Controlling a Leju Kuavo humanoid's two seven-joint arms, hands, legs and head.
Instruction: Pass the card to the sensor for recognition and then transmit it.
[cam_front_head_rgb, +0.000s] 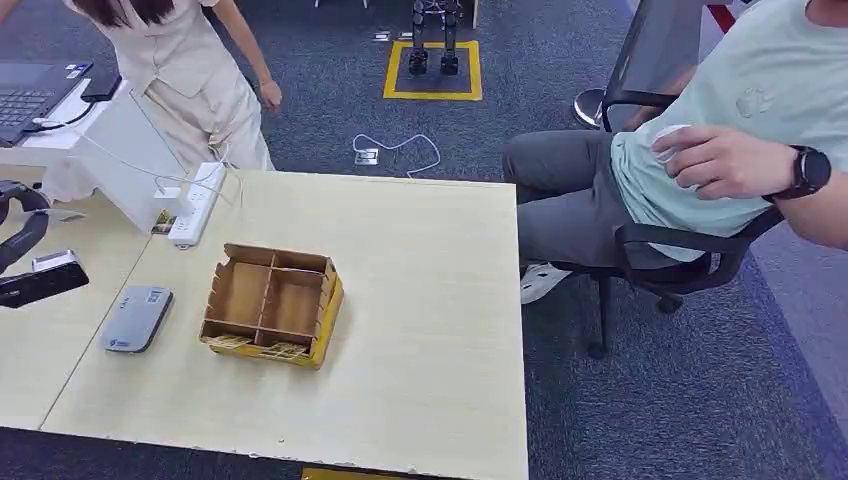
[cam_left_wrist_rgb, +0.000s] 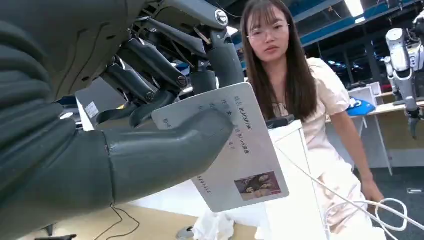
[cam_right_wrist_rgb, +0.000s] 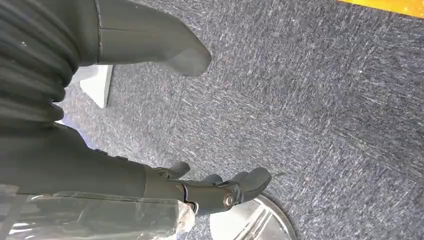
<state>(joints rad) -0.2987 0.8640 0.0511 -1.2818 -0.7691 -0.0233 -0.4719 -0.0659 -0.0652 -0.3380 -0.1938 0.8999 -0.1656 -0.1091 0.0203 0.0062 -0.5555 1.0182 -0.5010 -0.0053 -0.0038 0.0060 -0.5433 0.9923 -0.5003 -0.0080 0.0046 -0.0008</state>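
On your surface (cam_front_head_rgb: 420, 330) the divided box (cam_front_head_rgb: 272, 303) sits near the middle, with the sensor (cam_front_head_rgb: 136, 318) just beside it on the left and the power strip (cam_front_head_rgb: 197, 203) behind both, at the far edge. Your left robot hand (cam_front_head_rgb: 30, 262) hangs left of the sensor, holding the card (cam_left_wrist_rgb: 235, 150). A seated person (cam_front_head_rgb: 700, 160) is off the surface's right side; another person (cam_front_head_rgb: 190, 70) stands behind its far left corner.
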